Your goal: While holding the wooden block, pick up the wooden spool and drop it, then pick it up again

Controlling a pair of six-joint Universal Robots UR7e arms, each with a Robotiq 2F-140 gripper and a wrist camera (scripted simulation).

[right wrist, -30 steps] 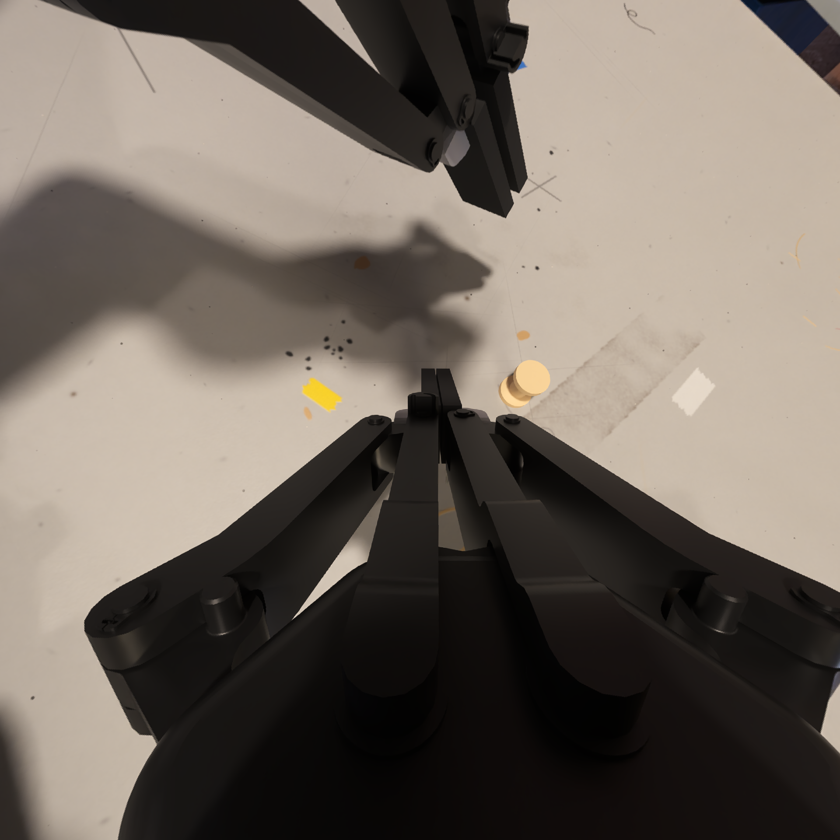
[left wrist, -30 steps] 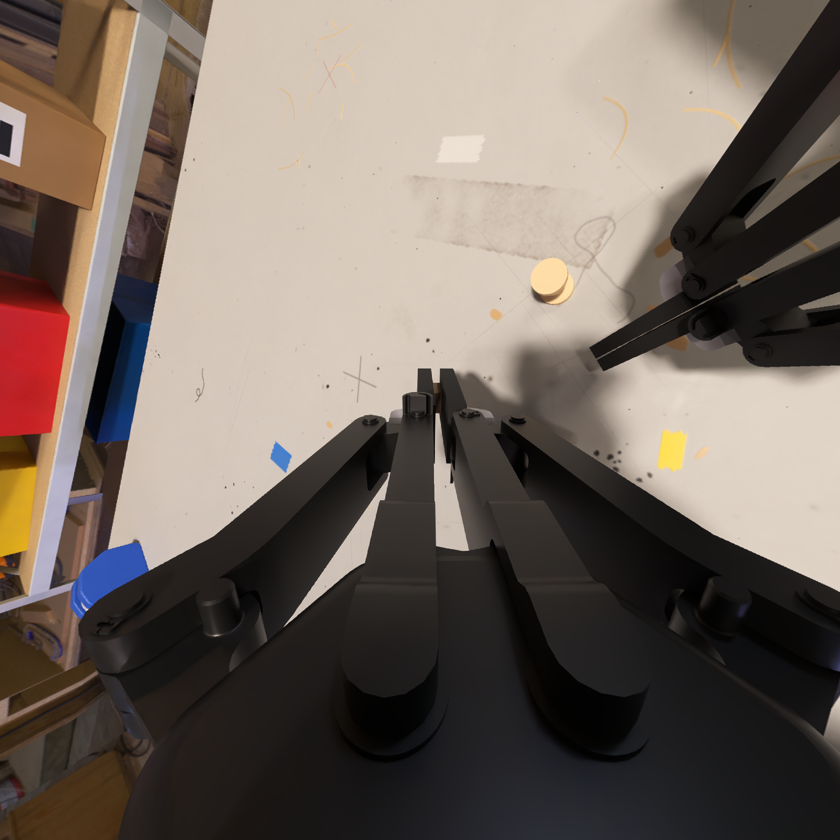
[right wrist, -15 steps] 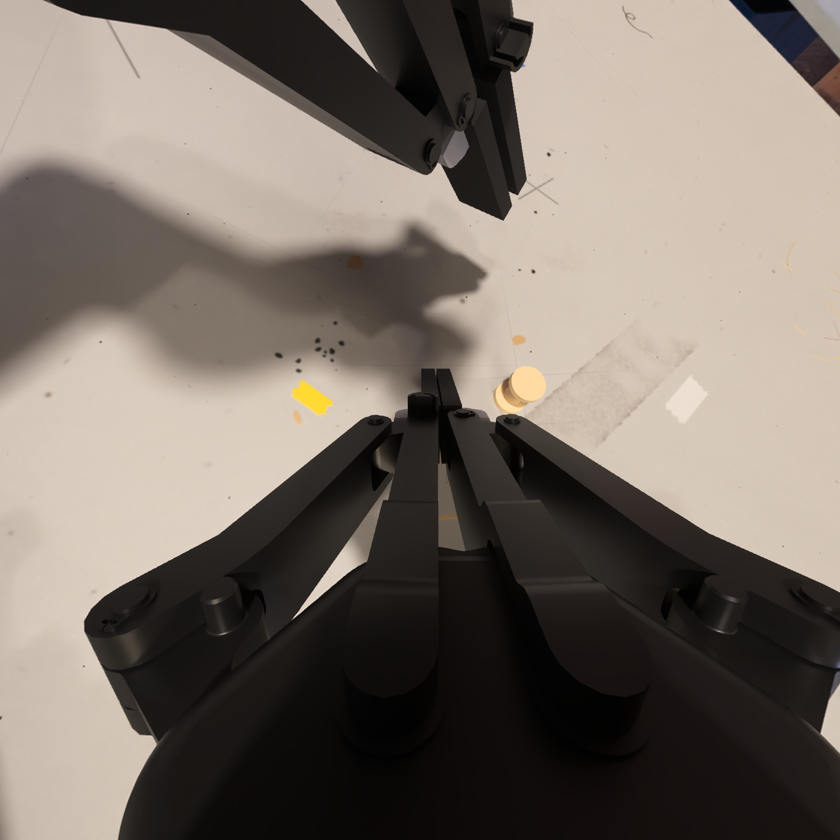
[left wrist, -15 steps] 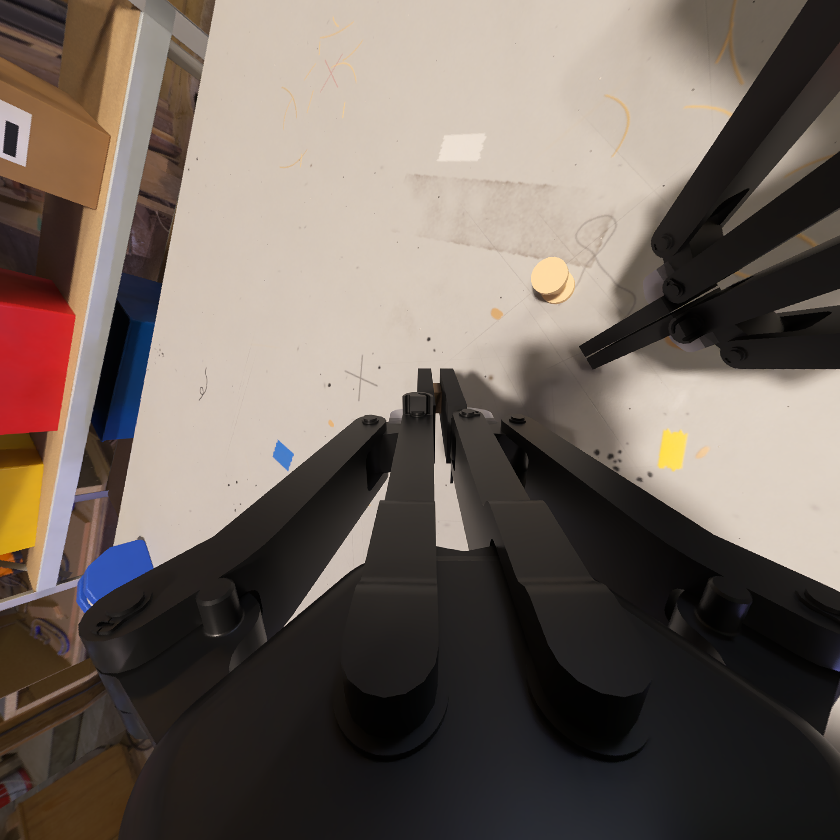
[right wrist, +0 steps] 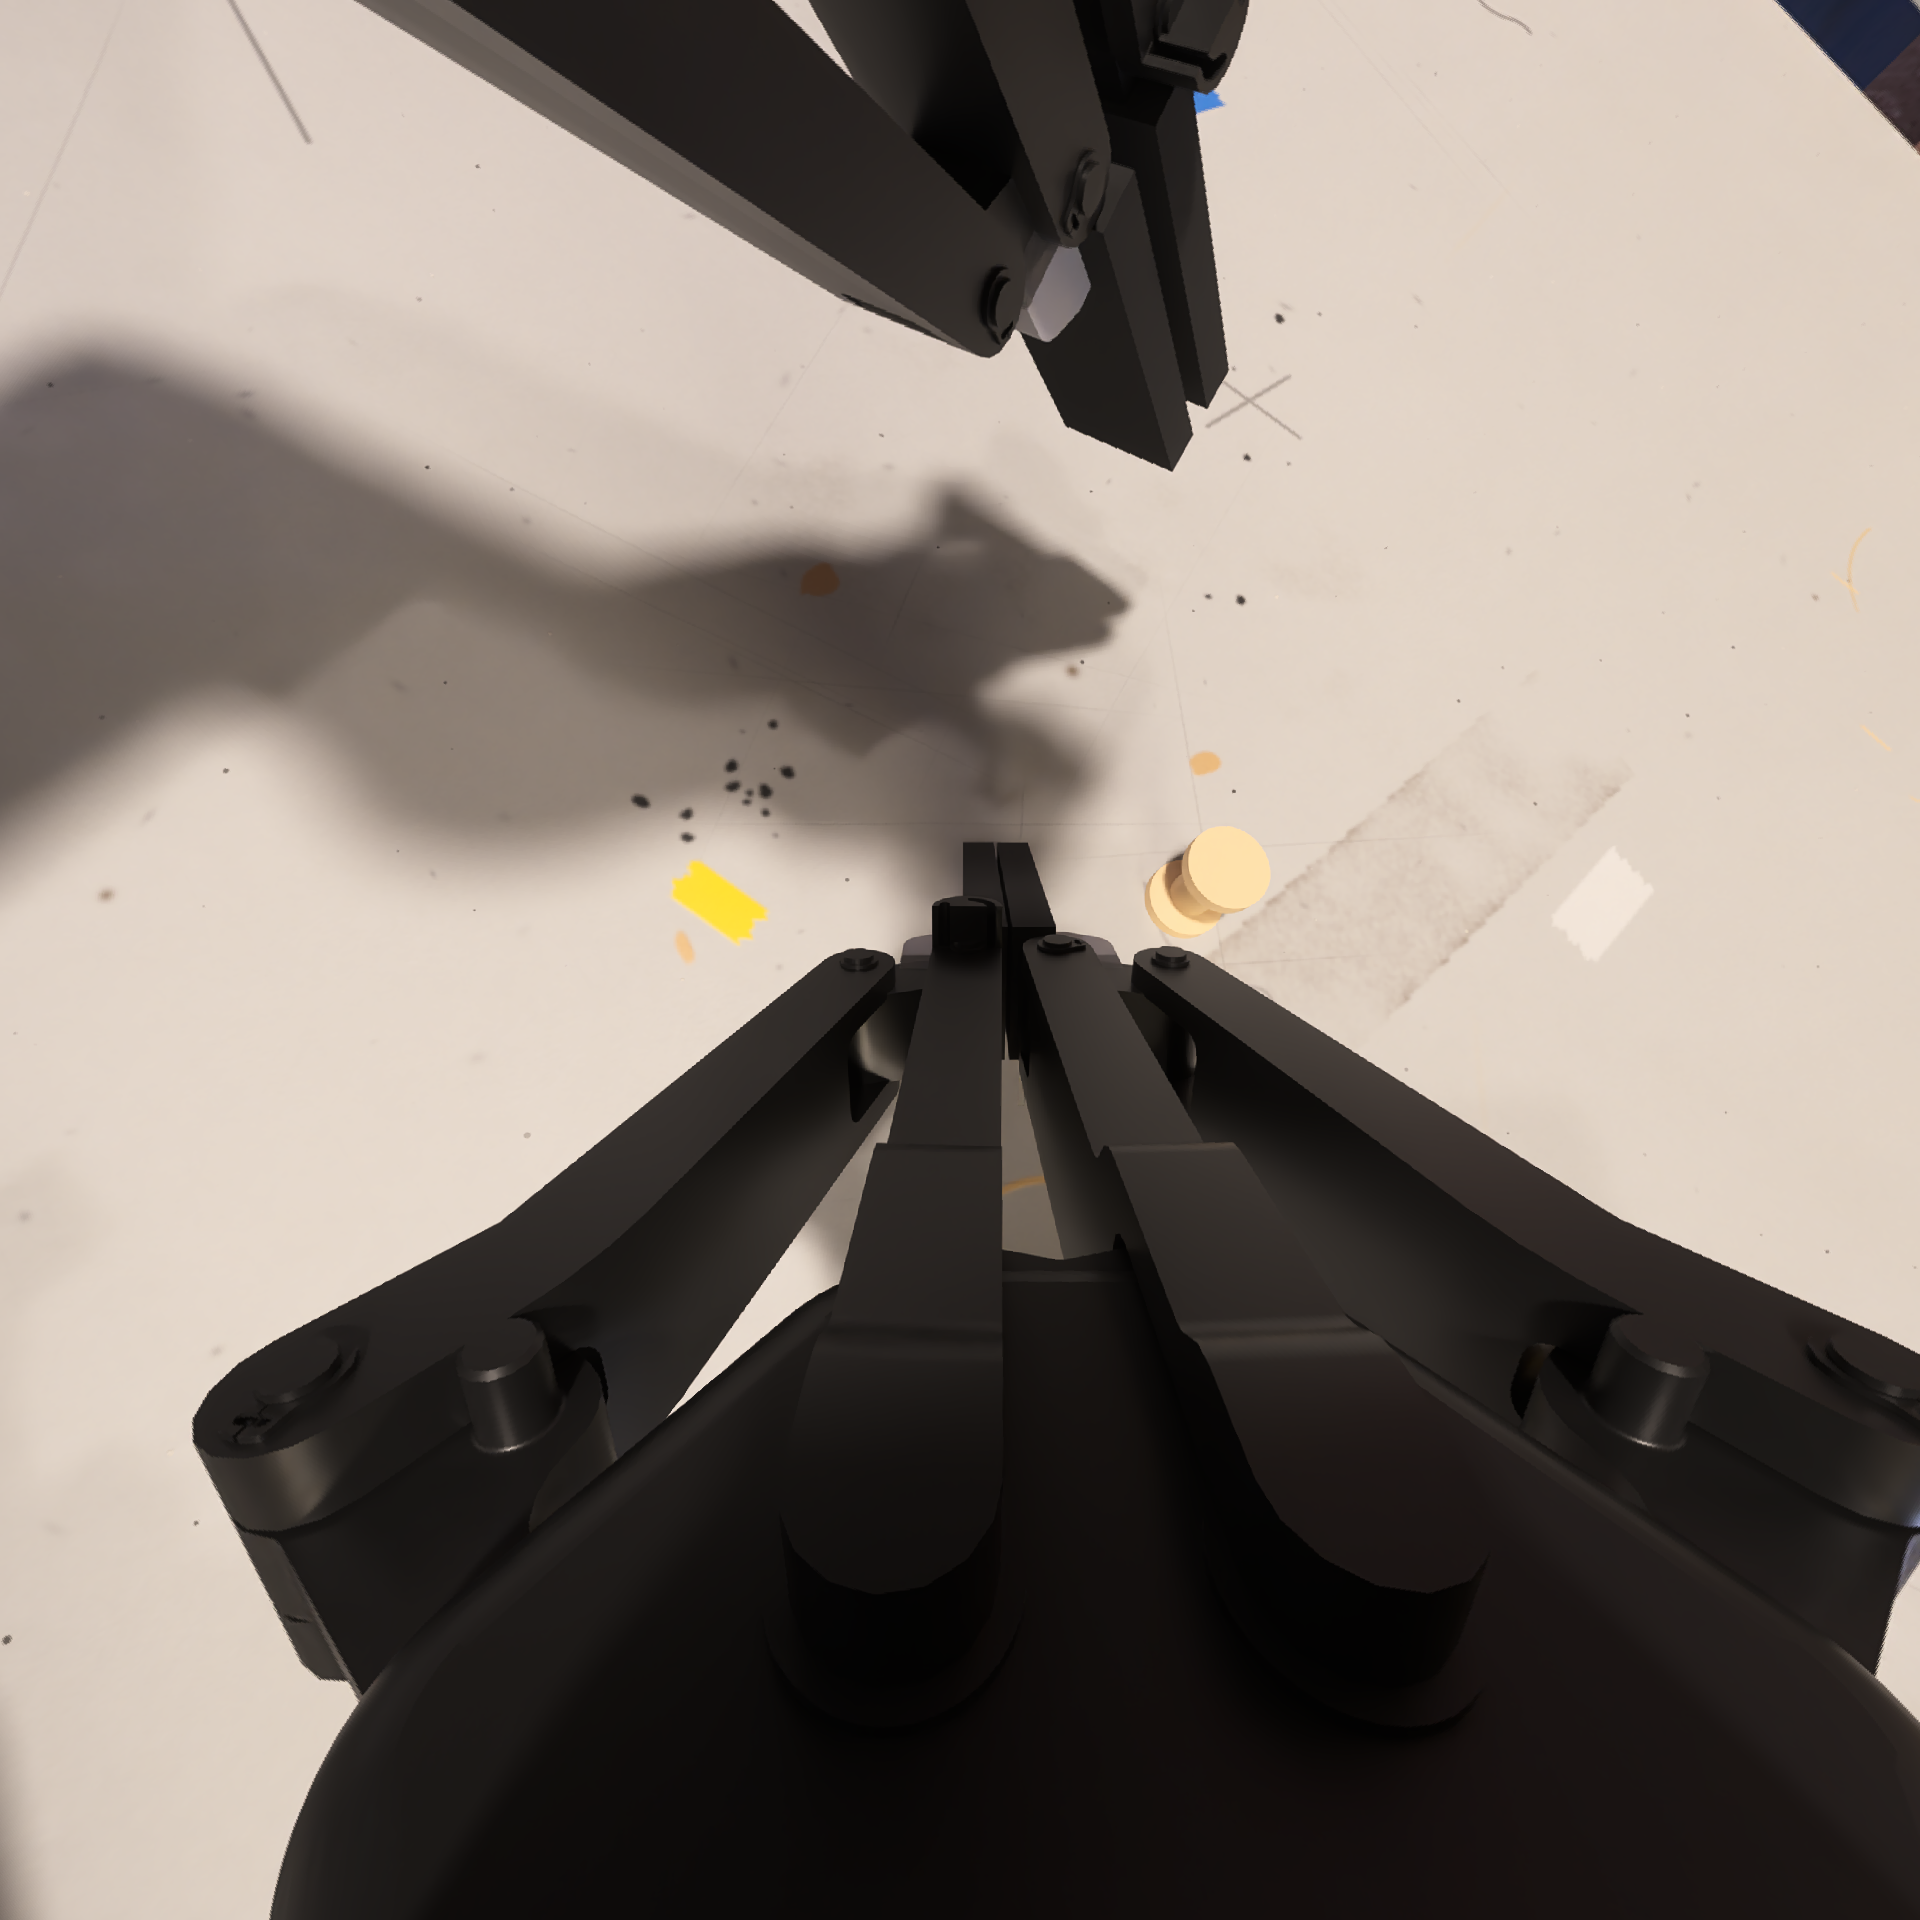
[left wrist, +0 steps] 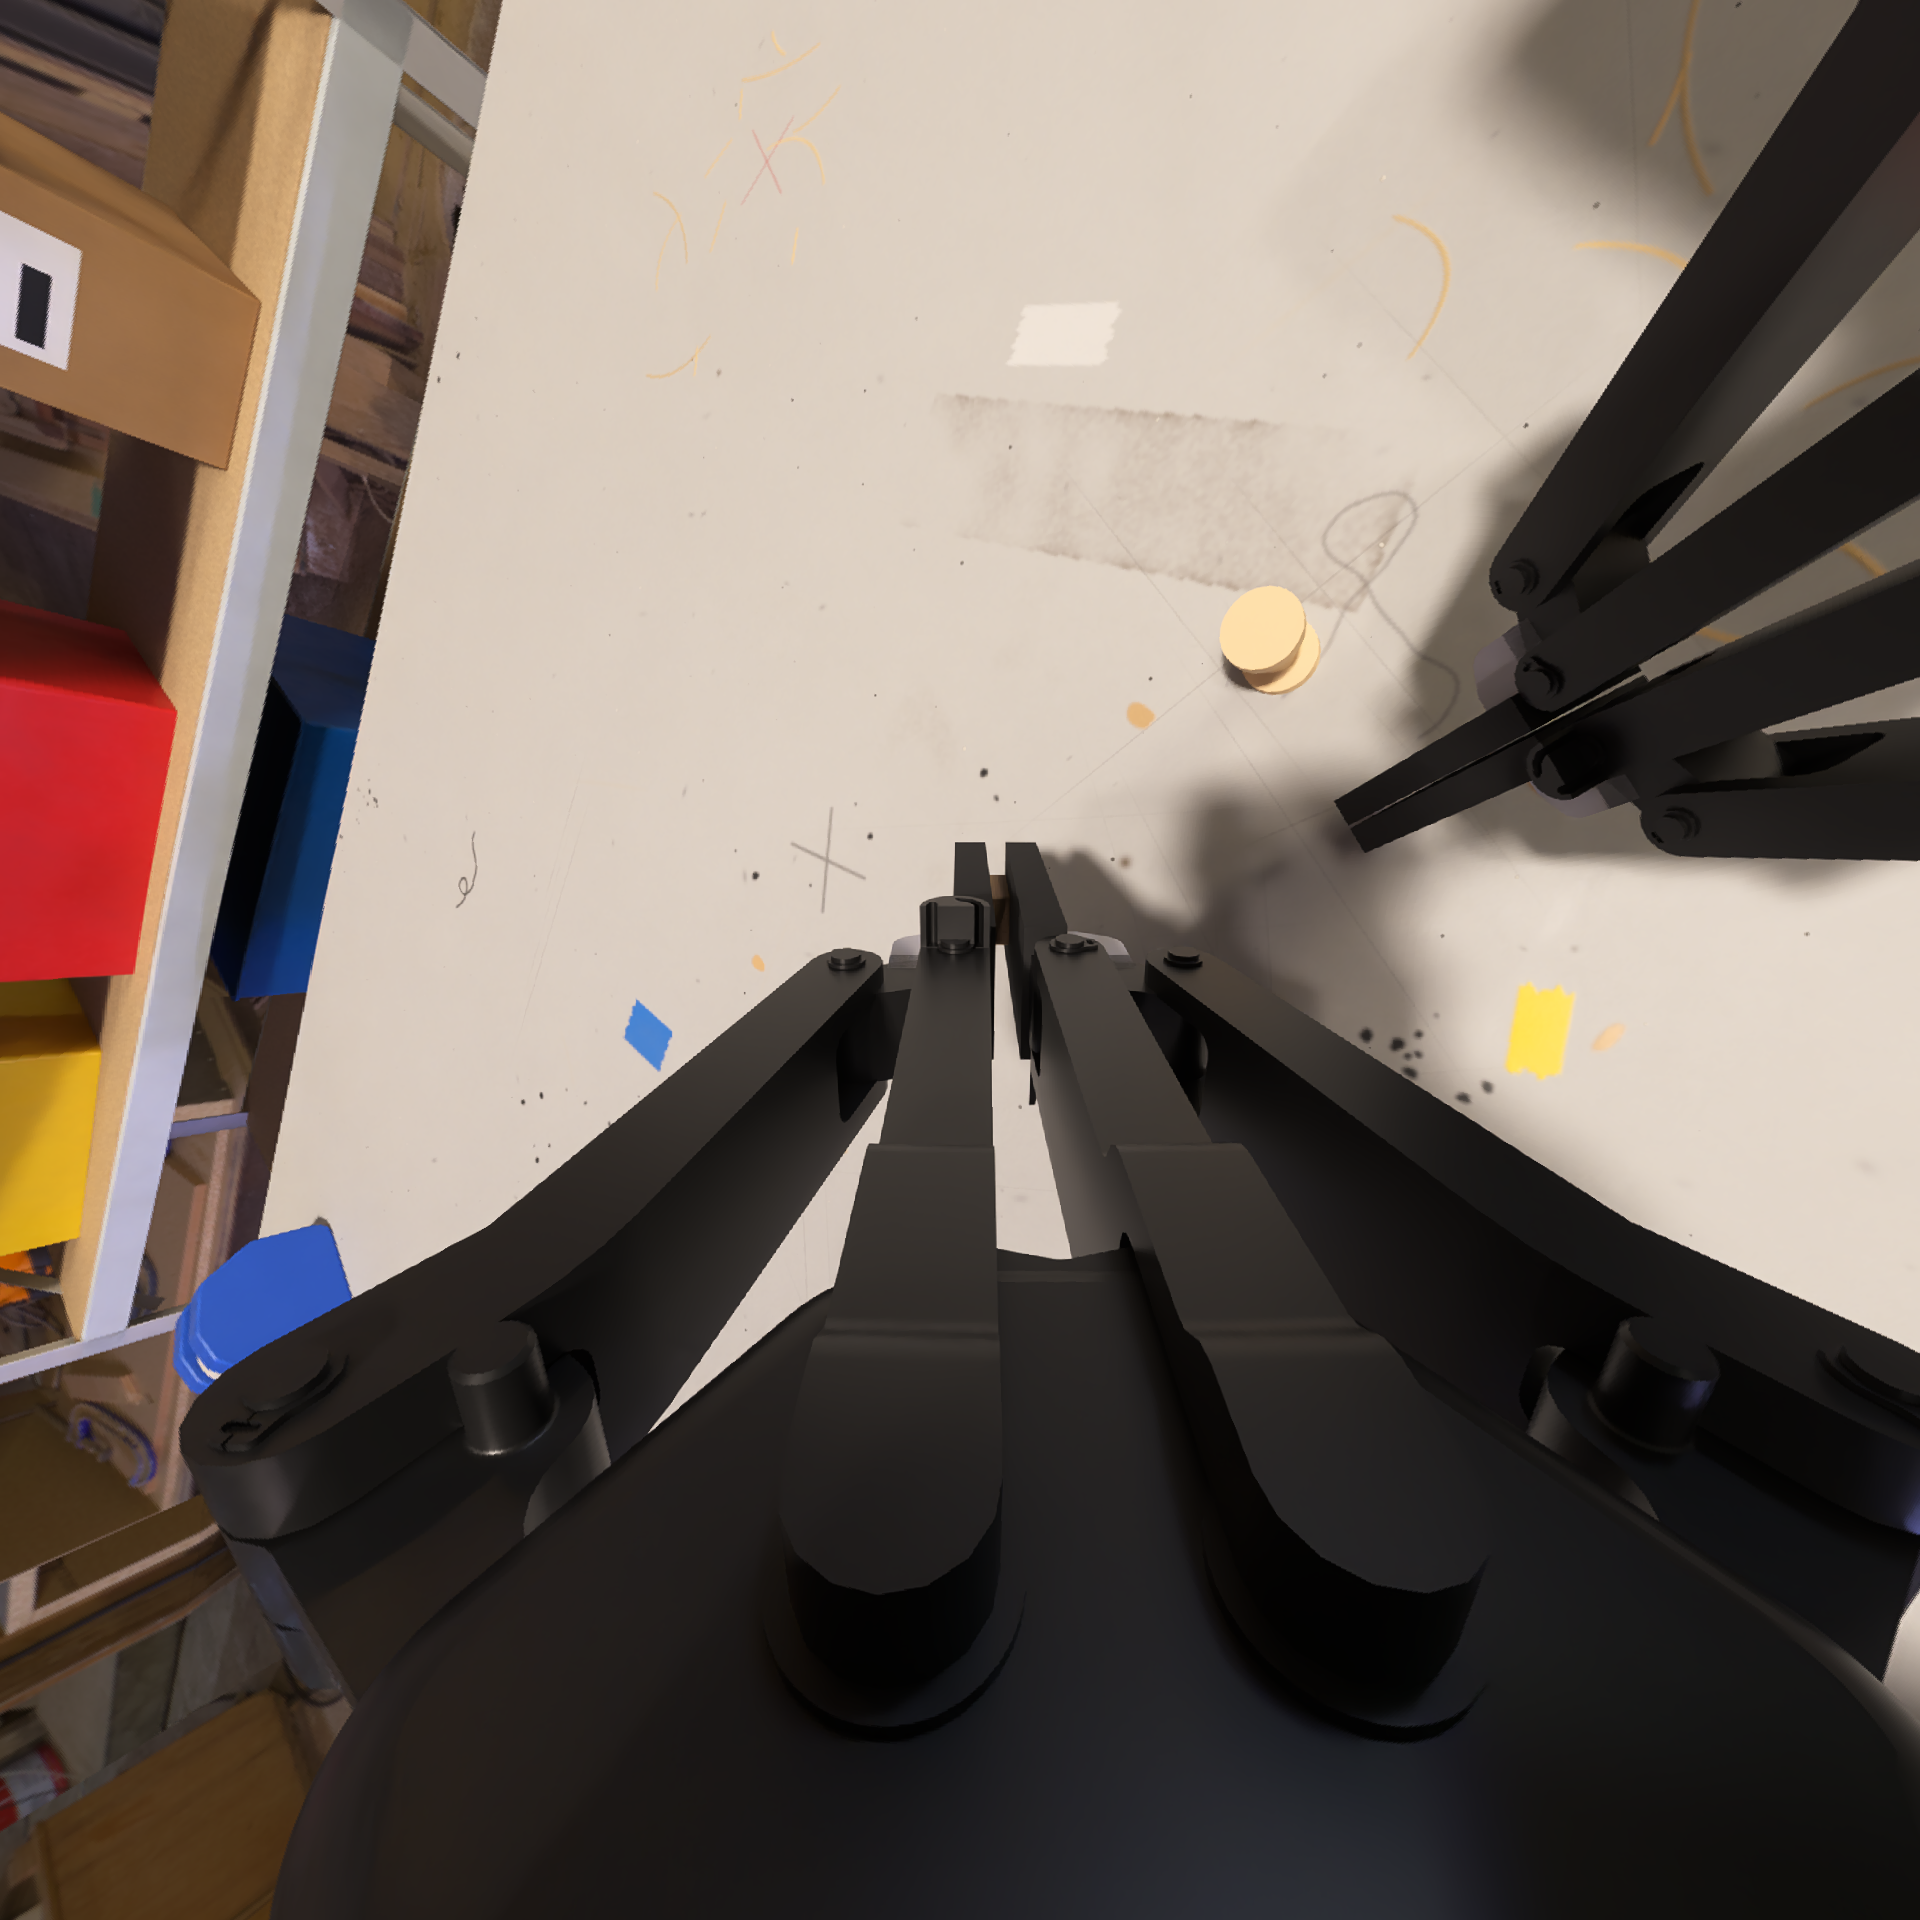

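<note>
The wooden spool (left wrist: 1268, 639) is pale and stands upright on the white table, ahead and to the right of my left gripper (left wrist: 995, 864). The left gripper is shut on a small brown wooden block (left wrist: 998, 891), of which only a sliver shows between the fingers. It hangs above the table. In the right wrist view the spool (right wrist: 1210, 883) stands just right of my right gripper (right wrist: 997, 862), which is shut and empty with its fingers pressed together. The right gripper also shows in the left wrist view (left wrist: 1361, 821), and the left gripper shows in the right wrist view (right wrist: 1143, 436).
A shelf rack runs along the table's left edge with a cardboard box (left wrist: 114, 312), a red box (left wrist: 73, 800), a yellow box (left wrist: 42, 1122) and a blue bin (left wrist: 291, 810). Flat bits of yellow tape (left wrist: 1538, 1029), blue tape (left wrist: 647, 1034) and white tape (left wrist: 1065, 332) lie on the table.
Both grippers have drifted only slightly and stay shut. The spool has not moved on the table.
</note>
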